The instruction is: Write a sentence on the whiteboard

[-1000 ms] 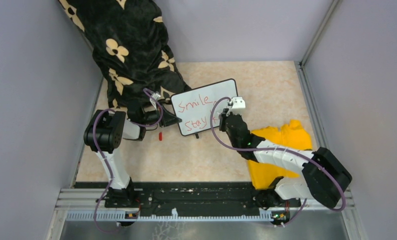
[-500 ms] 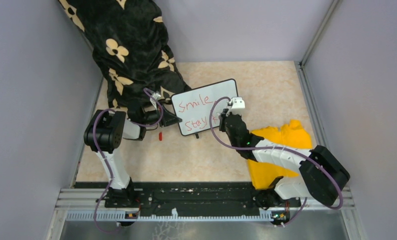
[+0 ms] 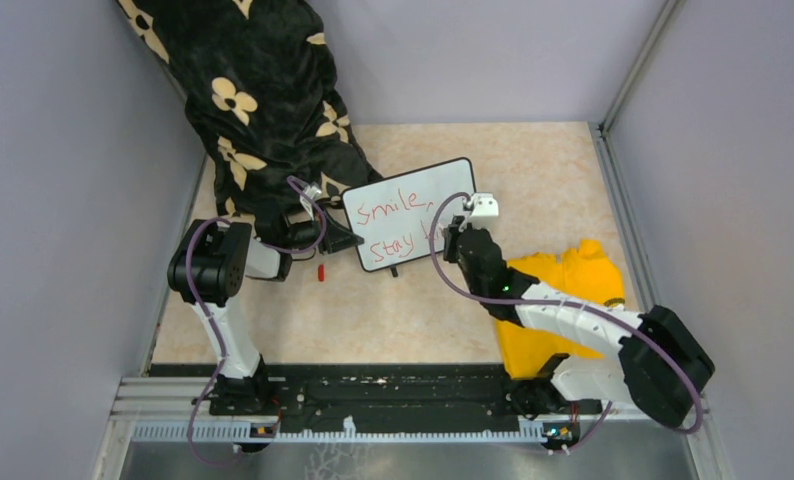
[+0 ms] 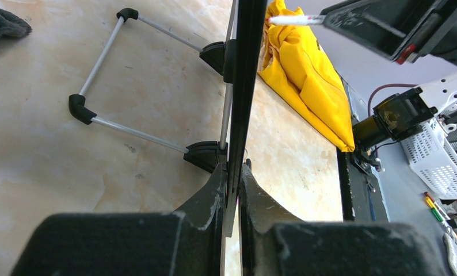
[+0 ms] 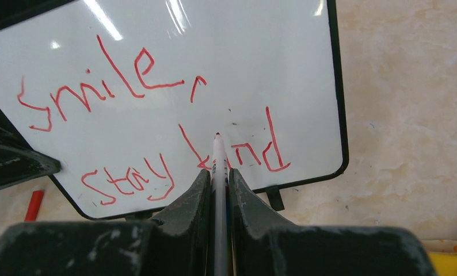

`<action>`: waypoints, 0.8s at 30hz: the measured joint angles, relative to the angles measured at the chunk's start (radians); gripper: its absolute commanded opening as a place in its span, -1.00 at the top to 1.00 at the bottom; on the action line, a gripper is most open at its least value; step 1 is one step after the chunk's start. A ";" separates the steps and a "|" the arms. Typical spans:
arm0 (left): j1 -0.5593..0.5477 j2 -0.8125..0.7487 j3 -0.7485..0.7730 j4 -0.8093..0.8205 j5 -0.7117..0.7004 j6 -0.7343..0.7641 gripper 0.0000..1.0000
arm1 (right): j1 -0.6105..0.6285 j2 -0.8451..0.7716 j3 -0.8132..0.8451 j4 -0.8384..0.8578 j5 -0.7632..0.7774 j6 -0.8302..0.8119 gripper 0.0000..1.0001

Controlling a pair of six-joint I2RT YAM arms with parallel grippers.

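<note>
At mid-table, the whiteboard [image 3: 403, 228] leans on its wire stand, with the left gripper [image 4: 233, 172] pinched narrow on its left edge. The right gripper [image 5: 217, 175] is clamped on a red marker [image 5: 217, 155]. Its tip is at the board face, just above the "i" of "kind" in the sentence [image 5: 163, 87]. Risks:
- Hard pressure this far from the one-edge hold could pivot the board and skew the stroke.
- A drifting tip could smear nearby ink.

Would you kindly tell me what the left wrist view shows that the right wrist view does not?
Only the left wrist: the silver wire stand behind the glossy white, black-framed whiteboard, whose edge the left gripper pinches. Only the right wrist: the red handwritten sentence and a small red cap. Both: the whiteboard and the white, red-tipped marker in the right gripper.
</note>
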 measured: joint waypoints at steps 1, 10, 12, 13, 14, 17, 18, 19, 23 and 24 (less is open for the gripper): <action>0.000 0.000 0.000 0.000 0.000 0.000 1.00 | -0.001 -0.023 0.000 -0.008 0.001 0.000 1.00; 0.000 0.000 0.000 -0.002 0.000 0.001 1.00 | -0.024 -0.213 -0.048 -0.052 0.049 0.021 1.00; 0.000 0.000 0.000 -0.002 0.000 0.002 1.00 | -0.040 -0.253 -0.085 -0.072 0.075 0.043 1.00; 0.000 0.000 0.000 -0.003 0.000 0.002 1.00 | -0.049 -0.272 -0.108 -0.078 0.087 0.055 1.00; 0.000 0.000 0.000 -0.003 0.000 0.002 1.00 | -0.057 -0.289 -0.129 -0.085 0.096 0.069 1.00; 0.000 0.000 0.000 -0.003 0.001 0.003 1.00 | -0.073 -0.327 -0.188 -0.098 0.119 0.105 1.00; 0.000 0.000 0.000 -0.003 0.001 0.003 1.00 | -0.075 -0.332 -0.201 -0.099 0.124 0.113 1.00; 0.000 0.000 0.000 -0.003 0.001 0.003 1.00 | -0.076 -0.335 -0.214 -0.098 0.129 0.124 1.00; 0.000 0.000 0.000 -0.003 0.001 0.003 1.00 | -0.082 -0.335 -0.245 -0.071 0.128 0.153 1.00; 0.000 0.000 0.000 -0.003 0.001 0.003 1.00 | -0.085 -0.334 -0.254 -0.056 0.126 0.160 1.00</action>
